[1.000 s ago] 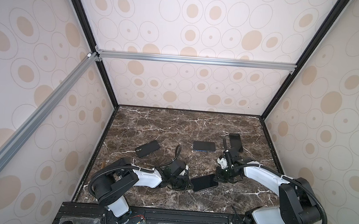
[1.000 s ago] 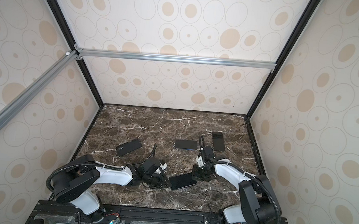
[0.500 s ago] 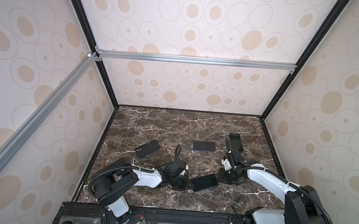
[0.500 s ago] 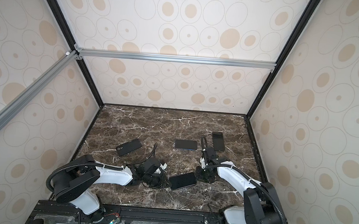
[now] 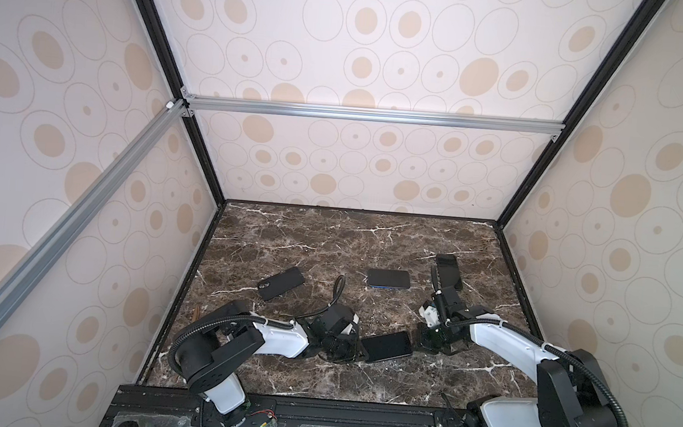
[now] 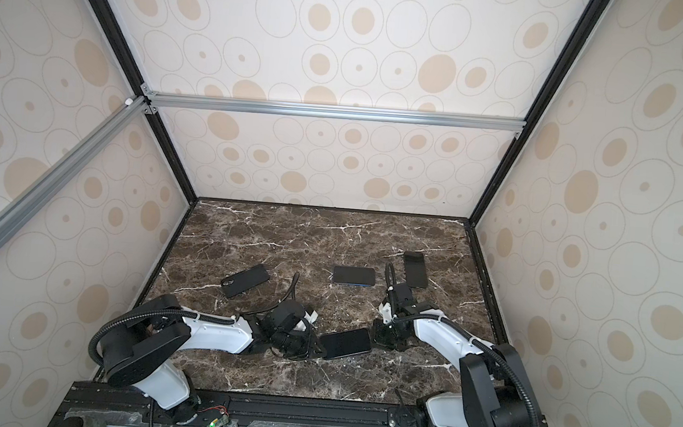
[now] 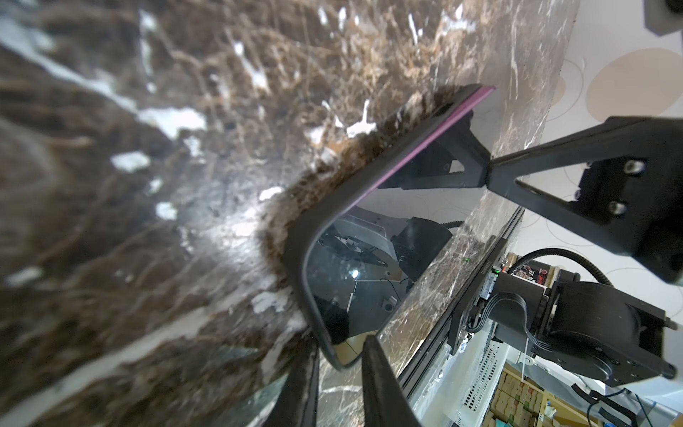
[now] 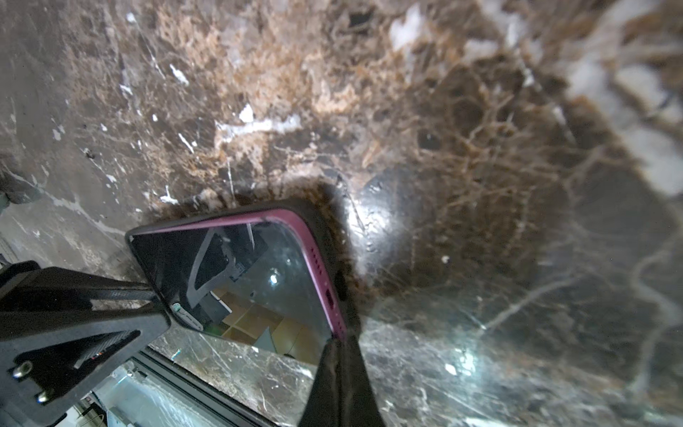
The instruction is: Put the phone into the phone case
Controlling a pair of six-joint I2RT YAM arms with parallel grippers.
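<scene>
A phone [image 5: 387, 346] [image 6: 346, 343] with a magenta edge lies in a black phone case [image 8: 321, 229] near the table's front middle. My left gripper [image 5: 356, 347] [image 7: 342, 369] is shut on its left end, one corner of the phone [image 7: 369, 258] pinched between the fingers. My right gripper [image 5: 419, 345] [image 8: 340, 342] is shut, jaws pressed together, its tips touching the phone's right end. There the magenta edge [image 8: 325, 281] shows above the case's rim.
A black case [image 5: 281, 283] with a camera cutout lies at mid left. A dark phone [image 5: 389, 278] with a blue edge lies behind the middle, and another dark phone [image 5: 448, 271] lies at the right rear. The table's front rail [image 5: 316, 408] runs close by.
My right gripper has shifted only a little to the right, by the phone's right end. The left gripper and the phone have hardly moved.
</scene>
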